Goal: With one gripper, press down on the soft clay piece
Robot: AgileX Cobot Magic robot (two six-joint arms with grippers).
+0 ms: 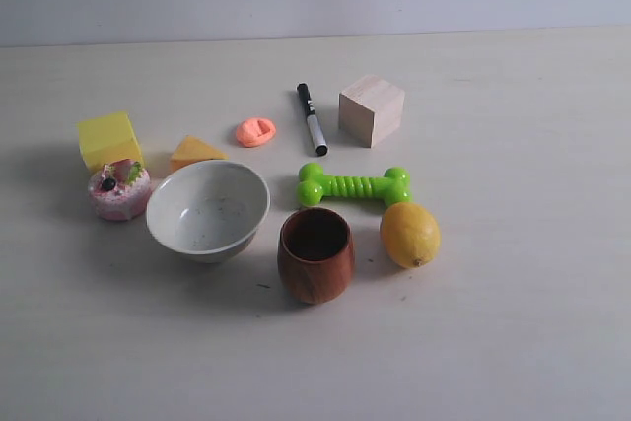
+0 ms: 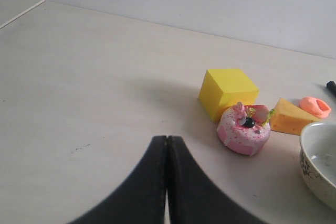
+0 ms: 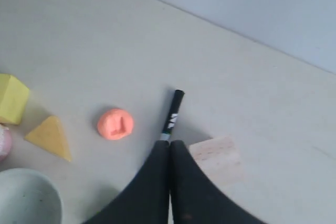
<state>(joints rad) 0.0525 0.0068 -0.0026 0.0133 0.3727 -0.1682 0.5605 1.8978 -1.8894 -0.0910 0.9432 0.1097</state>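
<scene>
The right claw [image 3: 169,144] is closed and holds nothing; the left claw [image 2: 167,139] is closed too, and empty. The clay [image 3: 115,124] lies on the desk [image 3: 79,35] ahead of the right claw, off its line toward the left arm's side. The pen [image 3: 174,111] lies directly before this claw and the cube [image 3: 216,156] just beside it (both closer than the clay). A straight descent would probably hit them. An off-centre press may push the clay aside, or the clay may stick to the claw.
</scene>
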